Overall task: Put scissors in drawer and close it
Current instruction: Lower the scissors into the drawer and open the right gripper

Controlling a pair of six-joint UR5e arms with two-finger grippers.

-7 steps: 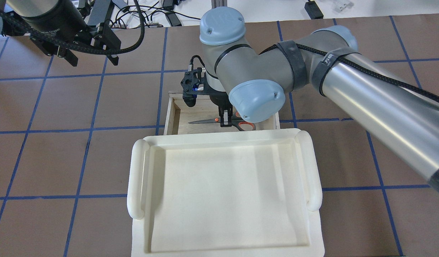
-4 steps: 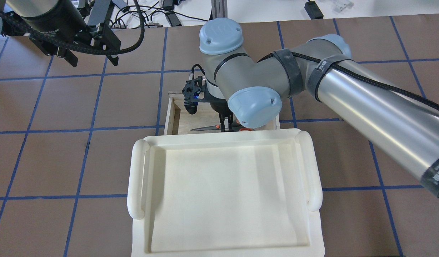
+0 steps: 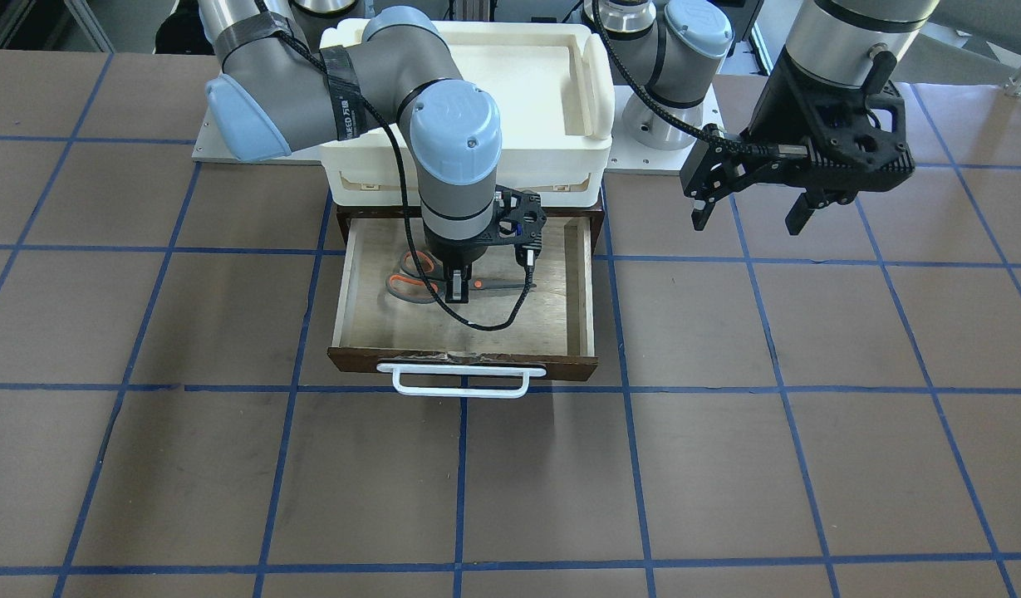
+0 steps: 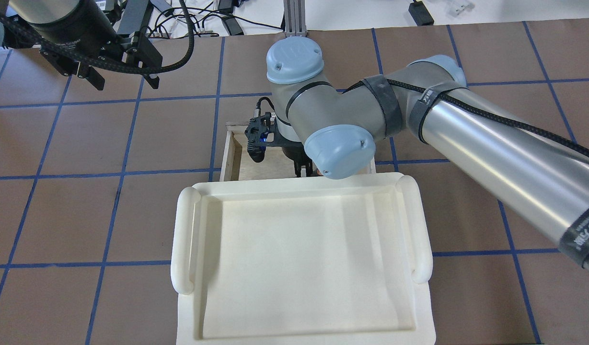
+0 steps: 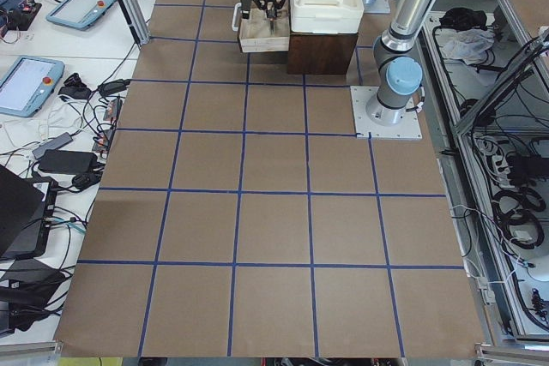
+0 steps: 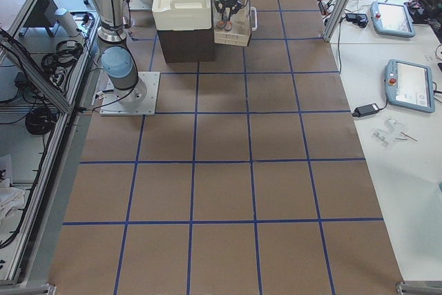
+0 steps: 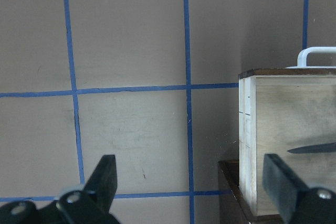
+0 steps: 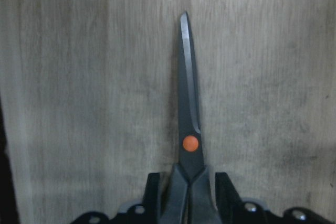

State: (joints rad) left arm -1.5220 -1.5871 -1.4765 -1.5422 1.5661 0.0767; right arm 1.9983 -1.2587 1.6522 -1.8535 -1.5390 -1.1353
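The drawer (image 3: 356, 282) stands pulled out, with a pale plywood floor, a dark front and a white bar handle (image 3: 460, 380). The scissors (image 3: 419, 278), grey with orange-lined handles, lie low over its floor, blades pointing to the robot's left. My right gripper (image 3: 458, 286) reaches straight down into the drawer and is shut on the scissors just behind the red pivot (image 8: 190, 143); its fingers (image 8: 153, 192) flank the neck. In the overhead view the right gripper (image 4: 304, 168) is mostly hidden by its arm. My left gripper (image 3: 747, 218) hangs open and empty beside the drawer (image 7: 283, 129).
A white plastic tray (image 4: 186, 239) sits on top of the dark cabinet (image 7: 231, 187) that holds the drawer and overhangs the drawer's back. The brown table has blue grid tape. The right arm's wrist (image 4: 340, 151) hangs over the drawer.
My right gripper has carried the scissors toward the robot and lower into the drawer. In the overhead view they are now hidden behind the tray's rim. The left arm has not moved.
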